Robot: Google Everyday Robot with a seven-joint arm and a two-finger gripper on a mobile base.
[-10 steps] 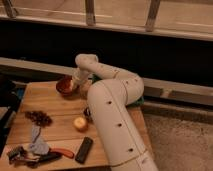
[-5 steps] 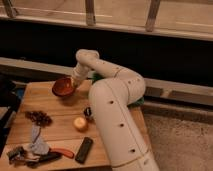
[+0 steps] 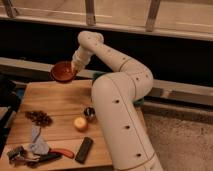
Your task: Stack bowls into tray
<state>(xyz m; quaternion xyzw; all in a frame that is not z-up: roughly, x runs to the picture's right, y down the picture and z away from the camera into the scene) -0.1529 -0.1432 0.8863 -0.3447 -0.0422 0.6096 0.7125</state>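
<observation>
Now | claw point(image 3: 75, 64) pinching rim of orange-red bowl point(image 3: 62, 73) | tilted over far edge of wooden table point(image 3: 55, 100) | green tray point(image 3: 98, 75) behind arm point(image 3: 120, 95)

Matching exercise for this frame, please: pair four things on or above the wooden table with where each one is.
Things:
1. orange-red bowl
2. small metal cup
3. black bar
4. gripper

Places:
A. lying near the front edge of the table
B. standing right beside the yellow round object
C. at the end of the arm, shut on the bowl's rim
D. held tilted above the table's far edge

Pairs: 1-D, 2-B, 3-A, 4-C
</observation>
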